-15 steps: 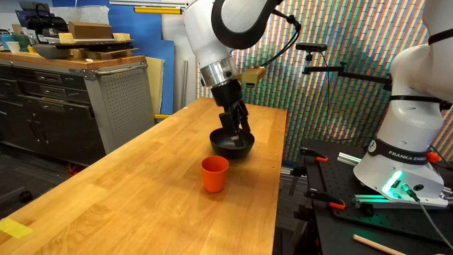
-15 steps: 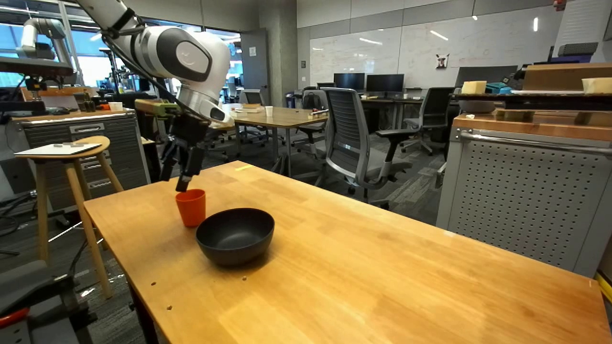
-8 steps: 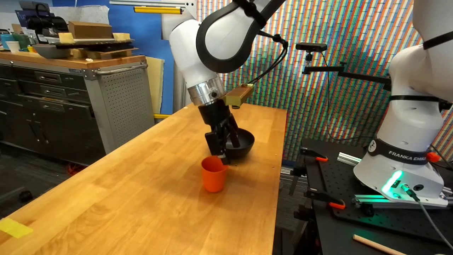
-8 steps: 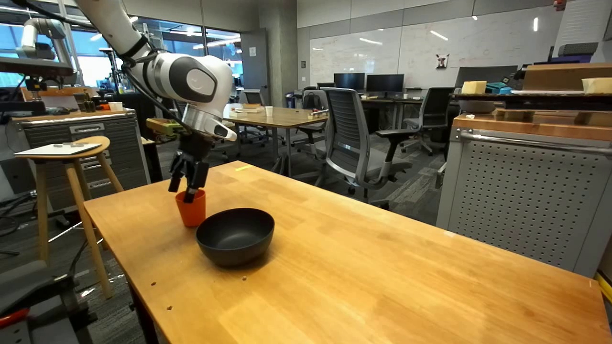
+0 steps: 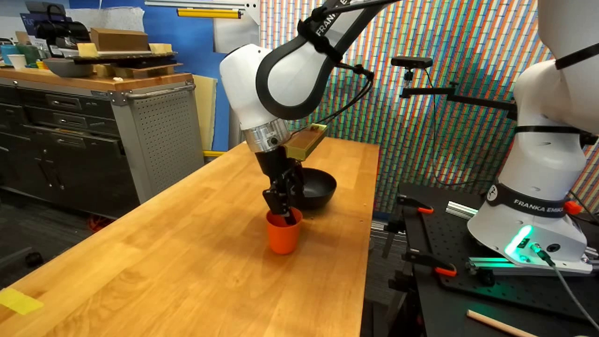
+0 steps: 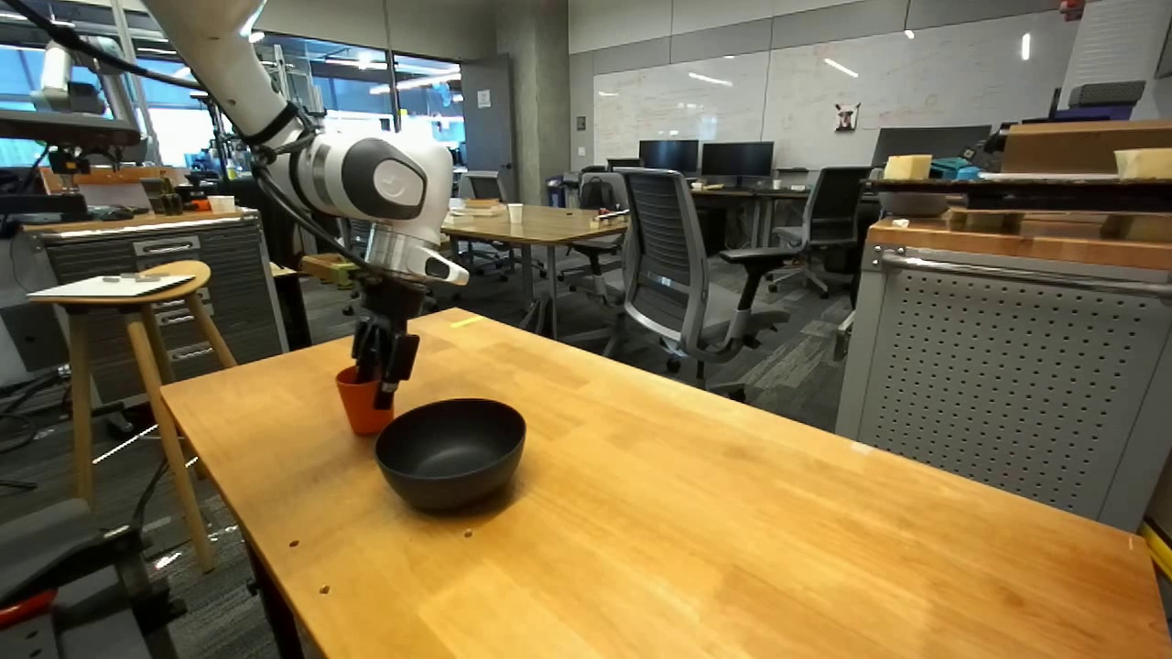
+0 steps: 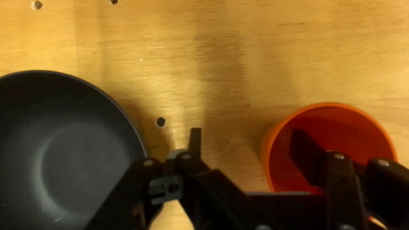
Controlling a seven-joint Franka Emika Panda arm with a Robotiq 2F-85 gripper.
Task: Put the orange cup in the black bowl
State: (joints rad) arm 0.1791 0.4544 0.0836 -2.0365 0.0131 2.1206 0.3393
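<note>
The orange cup (image 5: 283, 239) stands upright on the wooden table, also in an exterior view (image 6: 357, 410). The round black bowl (image 5: 322, 186) stands close beside it, also in an exterior view (image 6: 449, 458). My gripper (image 5: 286, 216) is open, low at the cup's rim. In the wrist view the gripper (image 7: 246, 132) straddles the cup wall nearest the bowl. One finger is inside the cup (image 7: 348, 134), the other outside, between cup and bowl (image 7: 83, 166). Both fingers are apart from the wall there. In an exterior view the gripper (image 6: 375, 392) partly covers the cup.
The wooden table (image 5: 210, 267) carries yellow tape (image 5: 19, 301) near an end. My own Franka arm base (image 5: 529, 201) stands beyond one edge. A grey cart (image 6: 1016, 366) and an office chair (image 6: 678, 265) stand off the table.
My gripper has come down to the cup, one finger entering it. It moved left in an exterior view before settling at the rim. The cup and bowl have not moved.
</note>
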